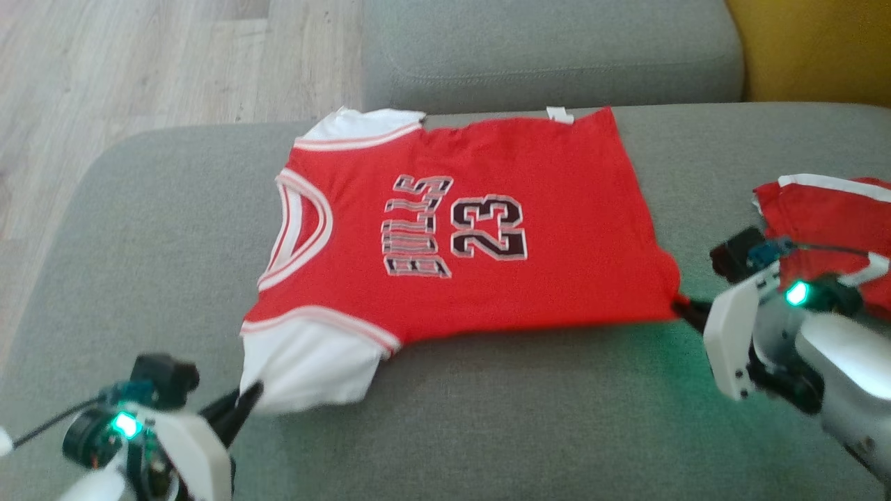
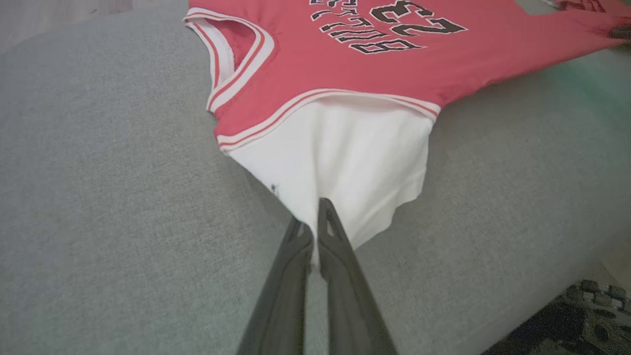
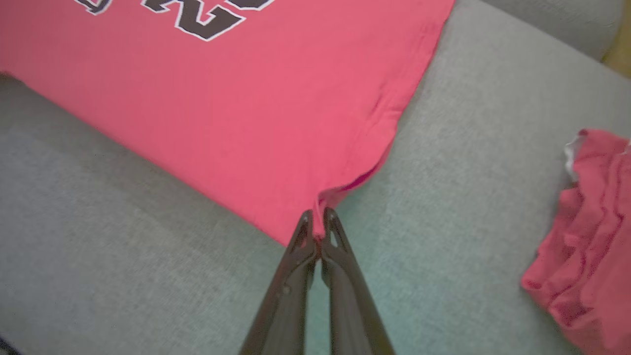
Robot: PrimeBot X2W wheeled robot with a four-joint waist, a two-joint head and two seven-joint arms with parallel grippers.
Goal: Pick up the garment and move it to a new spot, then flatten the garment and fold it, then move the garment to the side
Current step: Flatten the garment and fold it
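The garment [image 1: 487, 278] is a red jersey with white sleeves and black "BULLS 23" lettering, spread face-up on the grey sofa seat, neck to the left. My left gripper [image 1: 252, 394] is shut on the edge of the near white sleeve [image 2: 345, 162], with the cloth pinched between its dark fingertips [image 2: 328, 217]. At the right, my right gripper [image 1: 679, 305] is shut on the near hem corner [image 3: 328, 197] of the garment [image 3: 246, 98], pulling it to a point. The near edge between the two grips is drawn taut and lifted off the seat.
A second red and white garment [image 1: 828, 229] lies bunched on the seat at the far right, beside my right arm [image 3: 591, 246]. The sofa backrest [image 1: 557, 49] runs behind. Wooden floor [image 1: 139, 62] shows beyond the seat's left edge. Bare grey cushion [image 1: 487, 417] lies in front of the jersey.
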